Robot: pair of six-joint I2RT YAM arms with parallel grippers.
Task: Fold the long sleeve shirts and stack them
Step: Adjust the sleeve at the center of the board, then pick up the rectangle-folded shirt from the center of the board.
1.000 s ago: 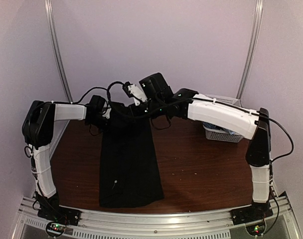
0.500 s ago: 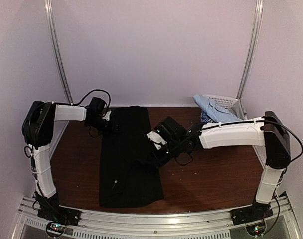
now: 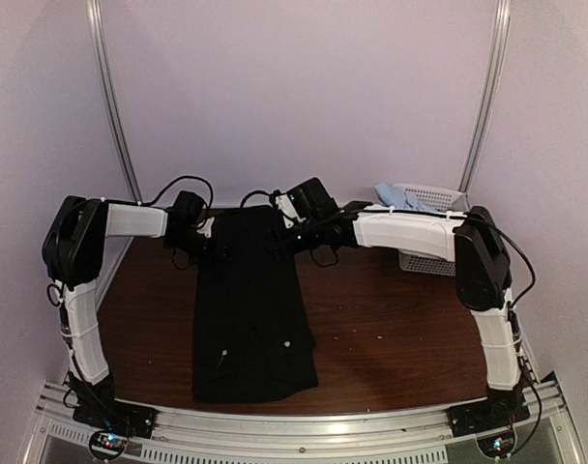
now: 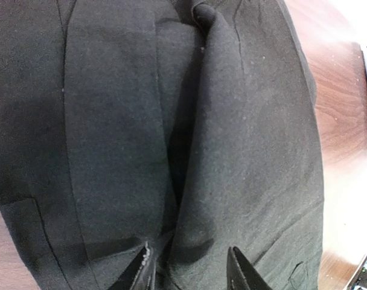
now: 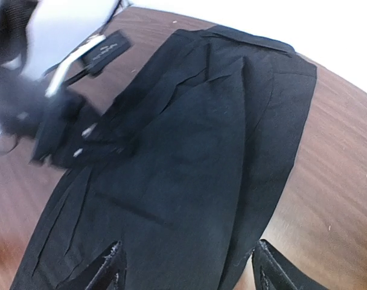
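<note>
The black long sleeve shirt (image 3: 250,319) lies folded in a long strip down the table's middle, collar end at the far side. My left gripper (image 3: 209,244) sits on its far left edge. In the left wrist view the shirt (image 4: 111,121) fills the frame, and the left gripper (image 4: 191,269) is partly open astride a raised fold. My right gripper (image 3: 279,225) hovers open over the far right part. The right wrist view shows the shirt (image 5: 195,157) under the wide-open gripper (image 5: 186,266). A pale blue shirt (image 3: 396,198) lies in the basket.
A white lattice basket (image 3: 434,203) stands at the back right, partly behind the right forearm. Brown tabletop (image 3: 400,329) shows to the right of the shirt and a narrower strip (image 3: 149,309) to its left. The metal frame rail (image 3: 304,425) runs along the near edge.
The right gripper opened and let go of the shirt's lifted far end, swung toward the middle of the table, then came back over the far end. The left gripper stayed put.
</note>
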